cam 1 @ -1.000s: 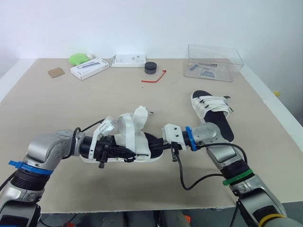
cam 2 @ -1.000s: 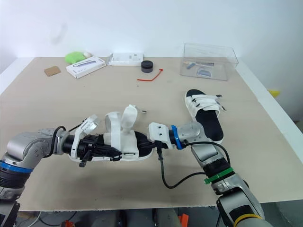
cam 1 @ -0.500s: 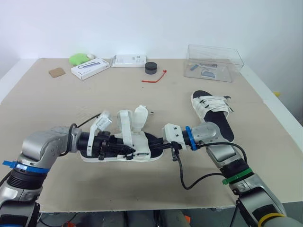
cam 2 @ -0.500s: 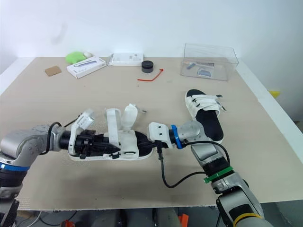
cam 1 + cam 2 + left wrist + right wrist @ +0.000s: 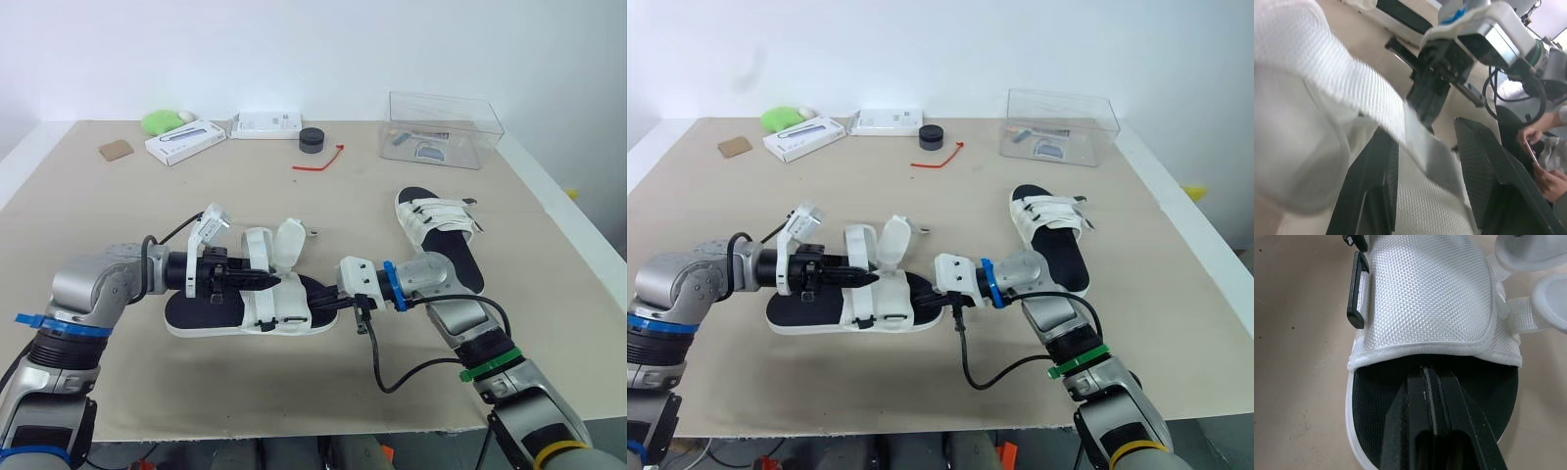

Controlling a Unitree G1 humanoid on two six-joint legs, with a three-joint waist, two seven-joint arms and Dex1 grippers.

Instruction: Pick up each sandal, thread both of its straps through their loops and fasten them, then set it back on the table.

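Left claw moved up and toward table's back | spread astride strap | right claw pressed shut at sandal's right end | sandal lies left-right

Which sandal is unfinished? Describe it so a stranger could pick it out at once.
On the beige table, look near the front edge, in the middle, between the left pincer and the right pincer. The sandal there has a black footbed and a white upper. Unlike the other sandal farther right, whose straps lie flat across it, its two straps stand up loose.
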